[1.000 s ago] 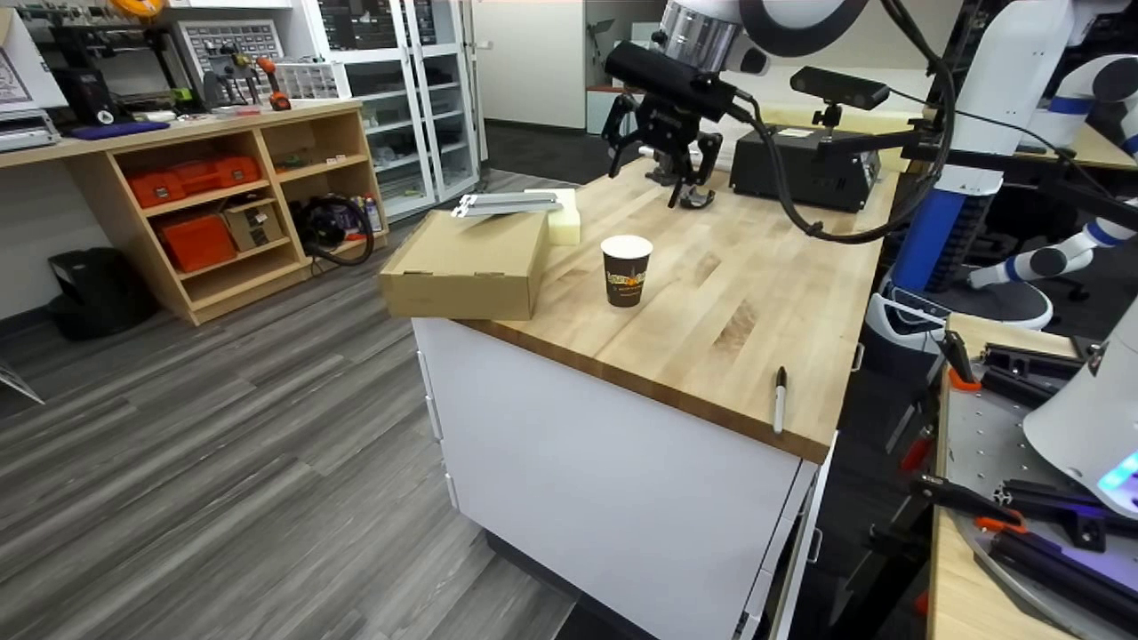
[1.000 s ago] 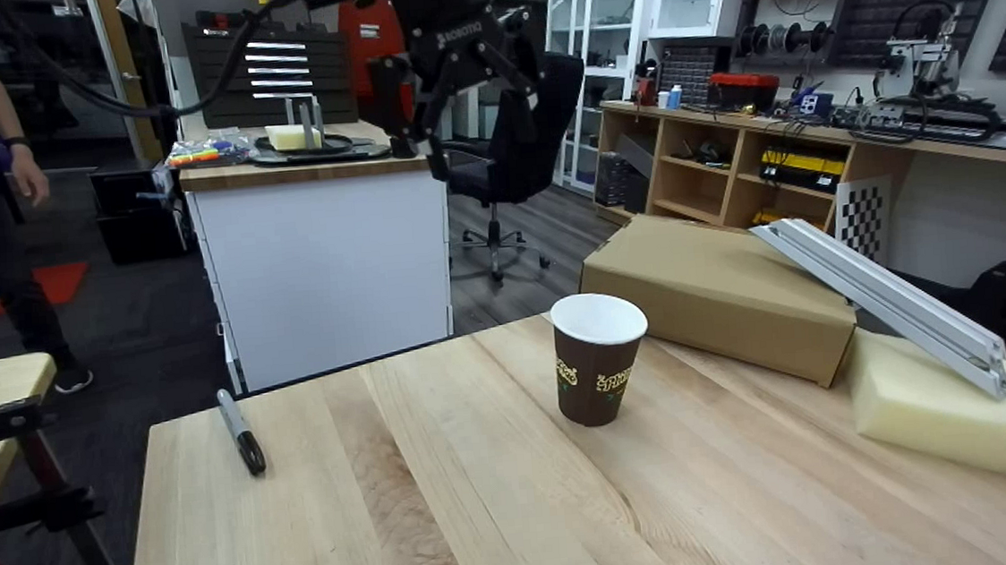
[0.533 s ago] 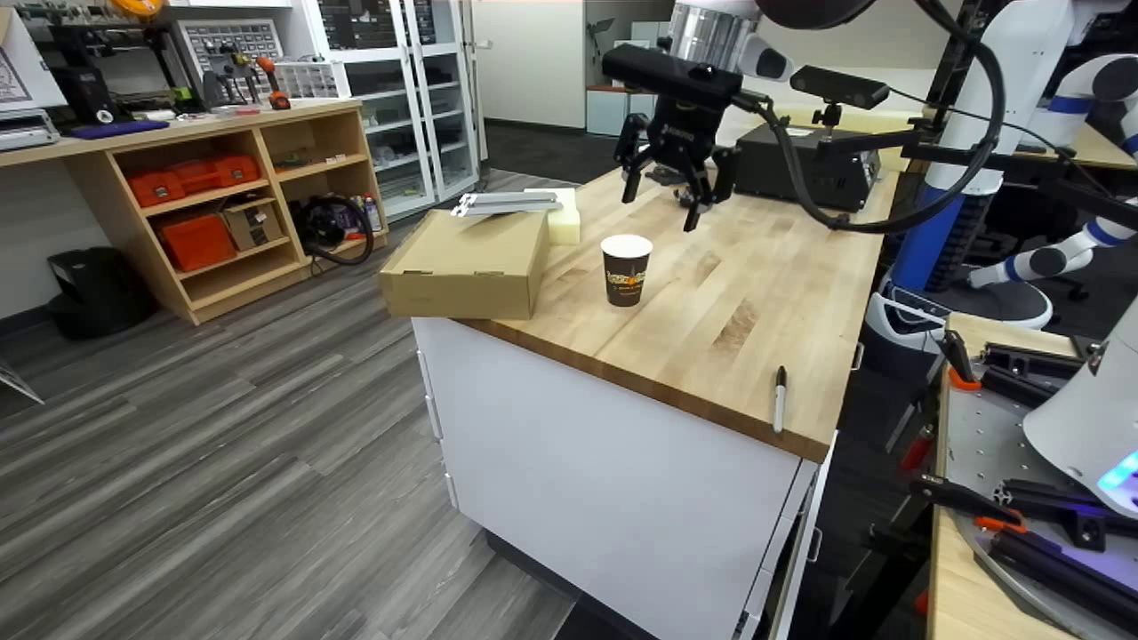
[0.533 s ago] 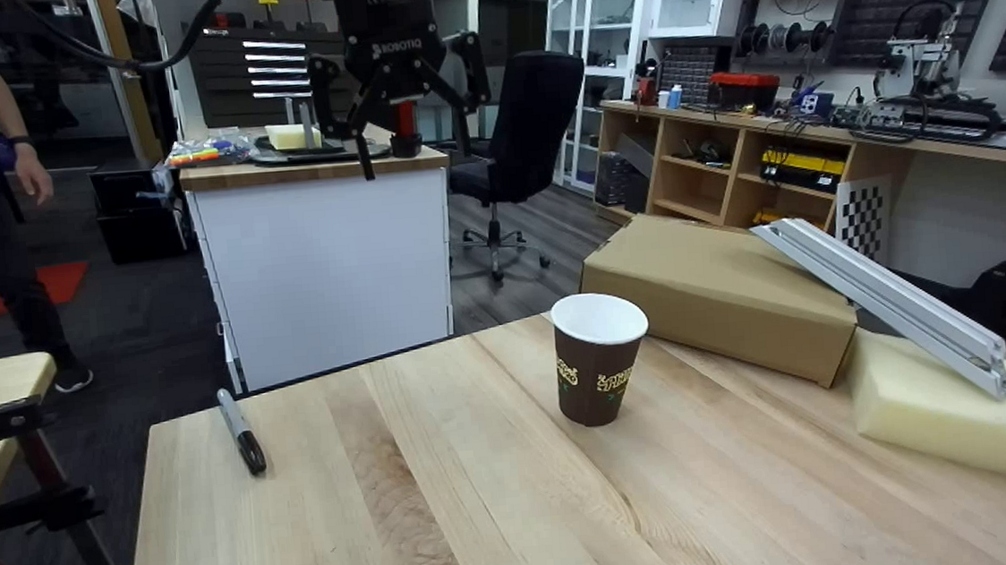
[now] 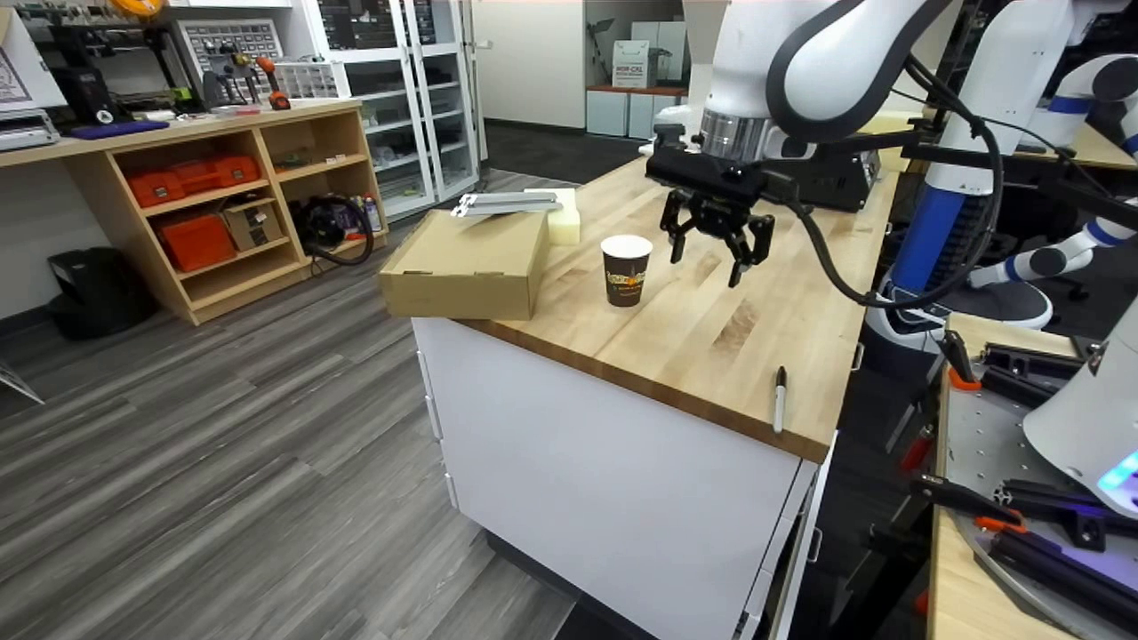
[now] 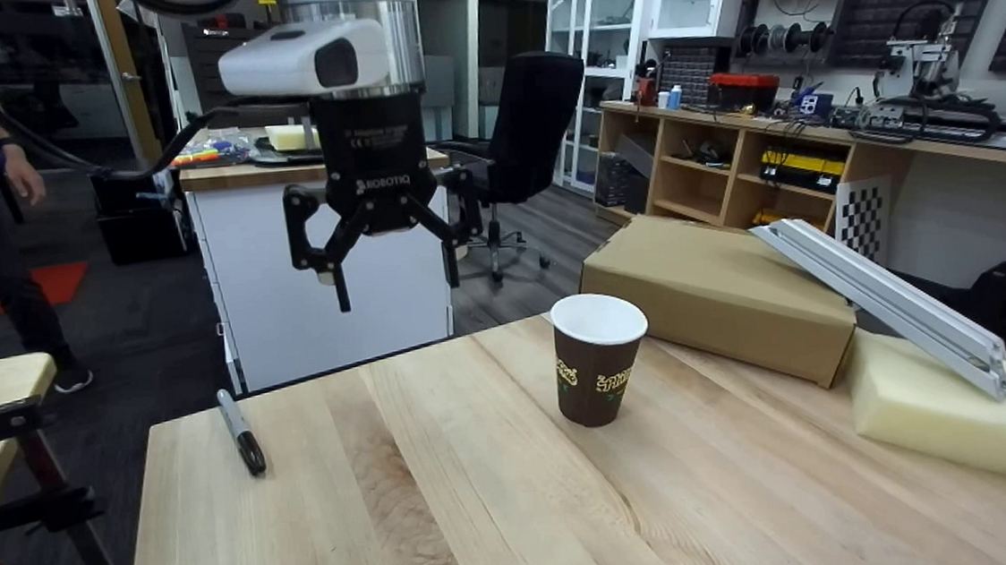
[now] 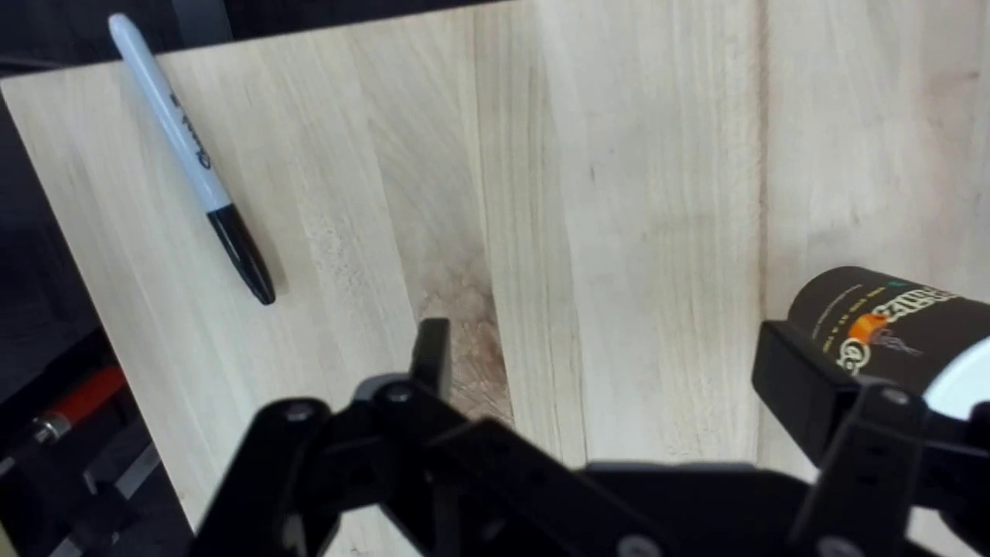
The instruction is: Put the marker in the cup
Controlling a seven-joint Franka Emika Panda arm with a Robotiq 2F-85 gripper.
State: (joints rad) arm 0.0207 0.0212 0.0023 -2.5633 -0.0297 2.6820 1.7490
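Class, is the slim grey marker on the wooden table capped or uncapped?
Capped: in the wrist view, the slim grey marker ends in a black cap; no writing tip shows.

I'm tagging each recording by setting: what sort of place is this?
Probably a robotics lab or workshop. Between them, the exterior views show another white robot arm with blue bands, a red toolbox on a wooden workbench, and a checkered board, perhaps for camera calibration.
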